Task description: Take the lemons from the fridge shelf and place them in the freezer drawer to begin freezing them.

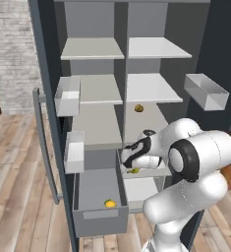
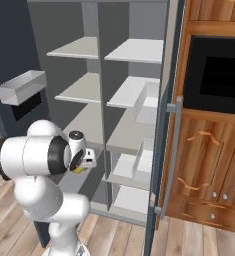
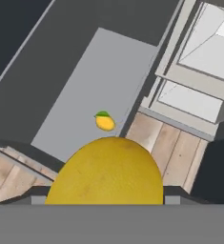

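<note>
Low in the left base view, the jaws (image 1: pixel 134 167) hang just beyond the right rear corner of the open freezer drawer (image 1: pixel 100 215), with a sliver of yellow, the held lemon (image 1: pixel 133 171), peeking out under them. A second lemon (image 1: pixel 109 203) lies on the drawer floor, forward of and below the jaws, near the front panel. A third lemon (image 1: pixel 139 108) sits on a fridge shelf (image 1: pixel 144 123) well above the jaws, deep in the right column.

From the right base view, the jaws (image 2: pixel 84 165) point down beside the arm's dark wrist, and the held lemon (image 2: pixel 79 170) shows as a small yellow patch beneath them; the view is poor here, so the grip itself is hard to make out.

Along the hand view, the held lemon (image 3: pixel 106 174) bulges large and yellow right between the jaws, which appear clenched on it from both sides. Straight ahead of the jaws, well apart from them, lies the second lemon (image 3: pixel 104 121) on the grey floor of the freezer drawer (image 3: pixel 94 81). Off to one side of the jaws run the wooden floor planks (image 3: pixel 168 157) and white drawers (image 3: pixel 192 100).
</note>
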